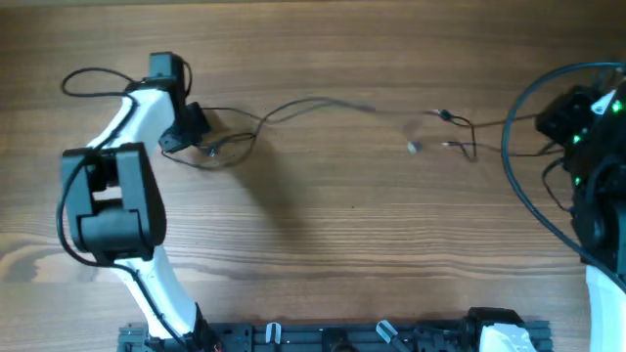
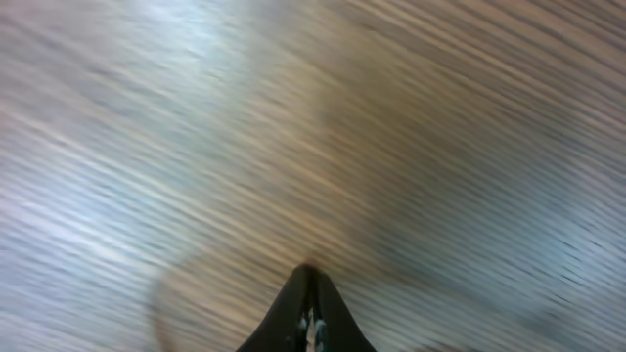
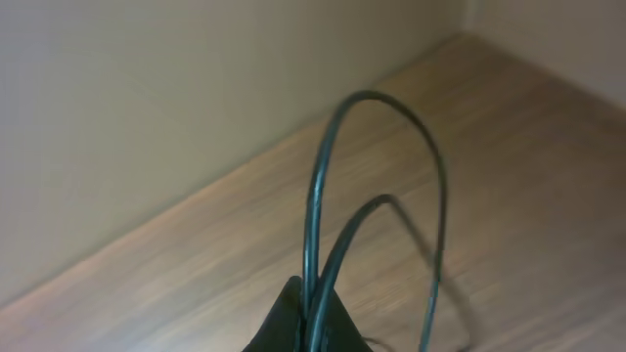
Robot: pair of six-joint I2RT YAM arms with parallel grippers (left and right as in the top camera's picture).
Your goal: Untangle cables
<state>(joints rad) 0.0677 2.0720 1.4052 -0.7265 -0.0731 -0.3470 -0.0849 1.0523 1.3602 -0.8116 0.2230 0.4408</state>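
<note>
Black cables are running left-to-right along the worktop; left claw, pinched closed with its hold unclear, is sitting at their left end, right claw is clamping the other.

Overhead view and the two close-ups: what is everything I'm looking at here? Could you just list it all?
cables: several thin strands, exact count unclear, black, strung across the table's far half between the two arms
table: one, brown wood, under everything
wall: one, pale beige, behind the table in the right wrist view
rail: one, black, along the near edge
thick arm cables: black, looped around the right arm
left arm: one, white and black, left side
left gripper: black, fingers together, view blurred
right arm: one, black with green lights, right edge
right gripper: black, closed on a cable loop
</note>
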